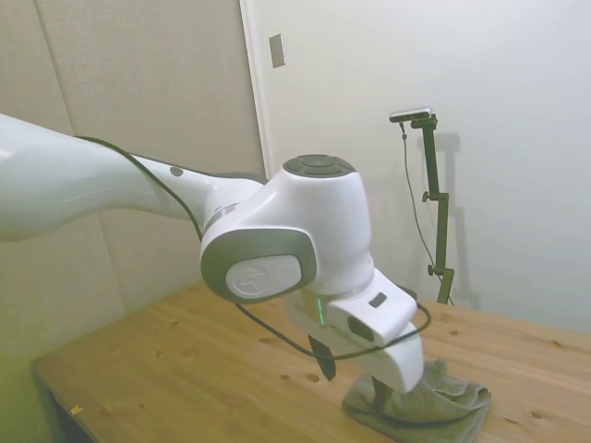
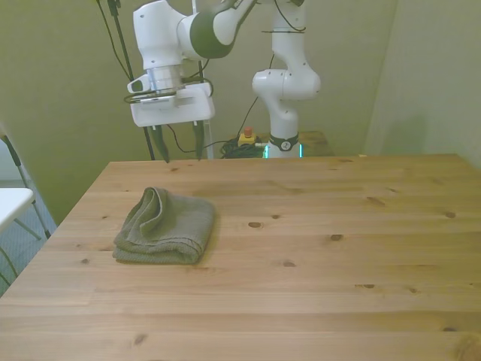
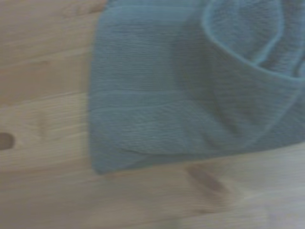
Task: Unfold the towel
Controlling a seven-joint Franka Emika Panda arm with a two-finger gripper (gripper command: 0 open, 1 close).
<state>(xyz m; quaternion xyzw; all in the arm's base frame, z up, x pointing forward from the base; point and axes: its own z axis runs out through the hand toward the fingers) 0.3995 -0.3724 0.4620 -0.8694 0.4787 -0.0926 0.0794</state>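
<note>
The folded towel (image 2: 165, 227) lies untouched — the gripper (image 2: 180, 155) hangs spread apart above; one loose top-layer edge should be pinched.

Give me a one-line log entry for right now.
gripper: open, empty, above table | towel: folded, untouched, front view's left | table: wooden | unfolding: not started

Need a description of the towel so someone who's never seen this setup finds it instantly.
Start at the wooden table and look toward the front view's left half. The towel lies there as a folded grey-green bundle, its layers bunched into a rounded hump at one end. It is the only soft thing on the bare wood, and the open gripper hangs above it without touching.
</note>
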